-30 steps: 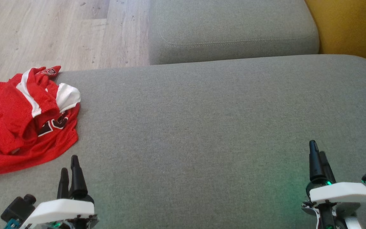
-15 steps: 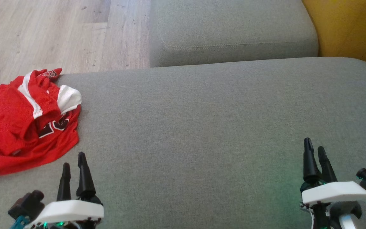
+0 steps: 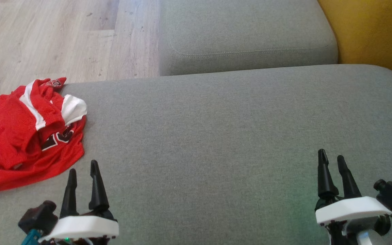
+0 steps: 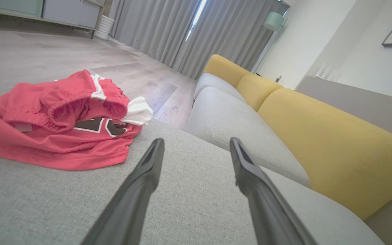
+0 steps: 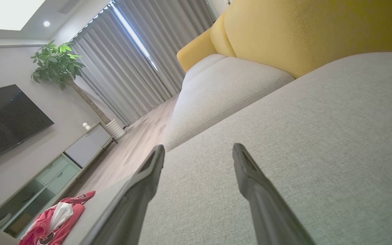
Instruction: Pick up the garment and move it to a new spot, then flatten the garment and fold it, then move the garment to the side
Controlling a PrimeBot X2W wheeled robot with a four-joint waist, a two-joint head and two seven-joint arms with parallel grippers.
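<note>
The red and white garment is lying crumpled at the left end of the grey seat cushion, next to the wooden floor. The left gripper is pointing past the garment's near hem, just beside it, with jaws standing wide apart and gripping nothing. The right gripper is sitting well apart at the cushion's right side, equally spread and empty. A second grey cushion is lying beyond the first, and a yellow backrest is bordering both on the right.

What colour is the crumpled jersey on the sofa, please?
Red with white panels and dark numerals; jersey shows best in the left wrist view.
</note>
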